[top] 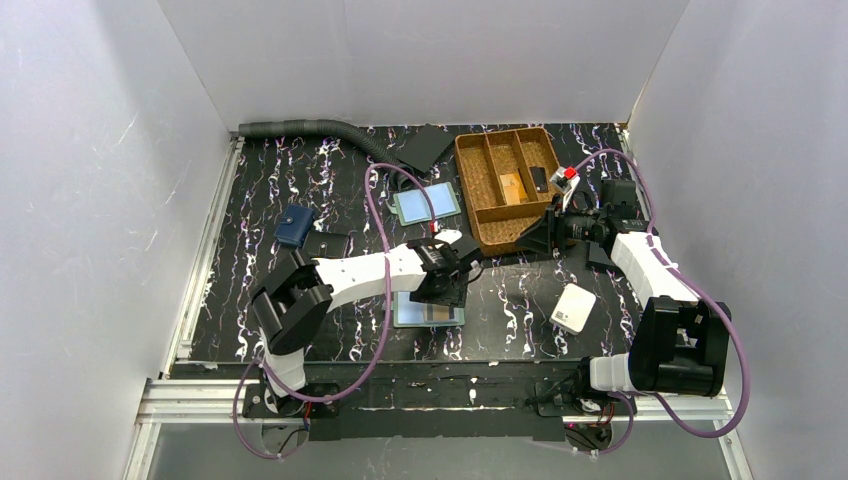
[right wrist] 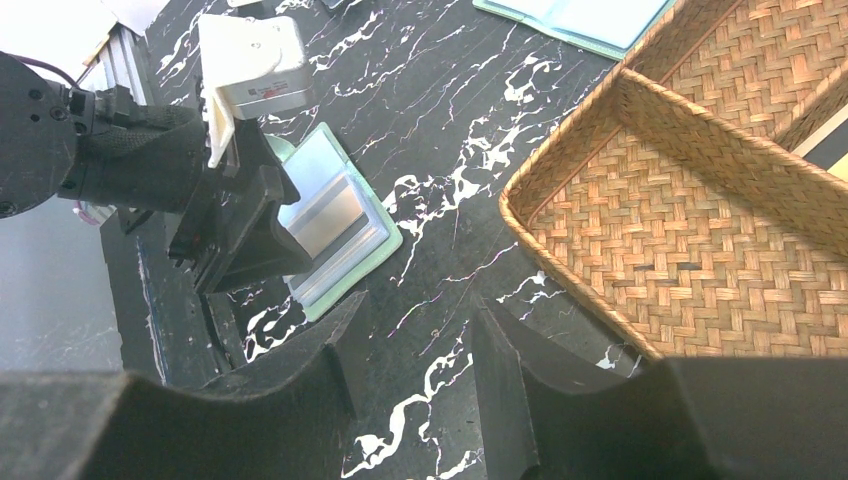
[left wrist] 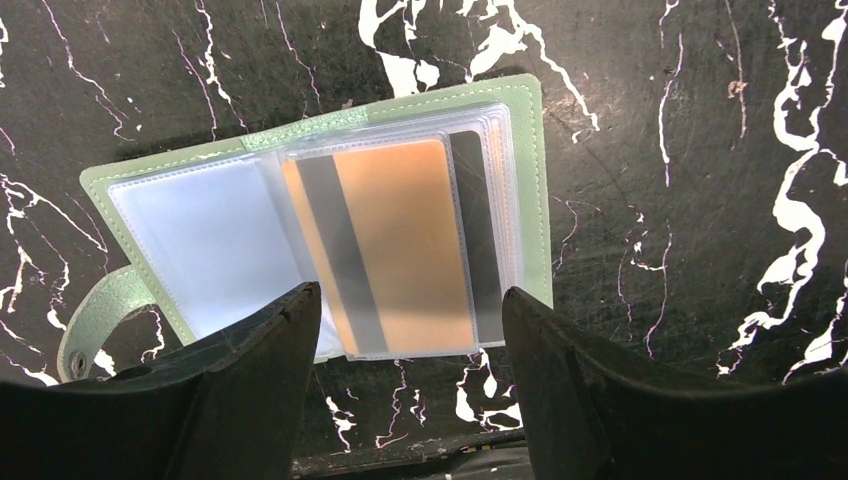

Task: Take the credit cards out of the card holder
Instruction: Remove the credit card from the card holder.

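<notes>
The card holder (left wrist: 528,190) lies open on the black marbled table, green-edged, with a pale blue panel on the left and a strap tab at lower left. In its stacked clear sleeves sits an orange-tan credit card (left wrist: 400,245) with a grey stripe; the grey strip of another shows behind it. My left gripper (left wrist: 408,300) hangs open just above the sleeves' near edge, one finger on each side, holding nothing. In the top view the left gripper (top: 440,285) covers part of the holder (top: 425,315). My right gripper (right wrist: 420,305) is open over bare table beside the wicker tray.
A wicker tray (top: 480,200) with compartments stands at the back right, holding small items. A second holder (top: 425,205) with pale-blue panels lies left of it. A white box (top: 573,308), a small blue wallet (top: 295,225) and a grey hose (top: 310,128) are also on the table.
</notes>
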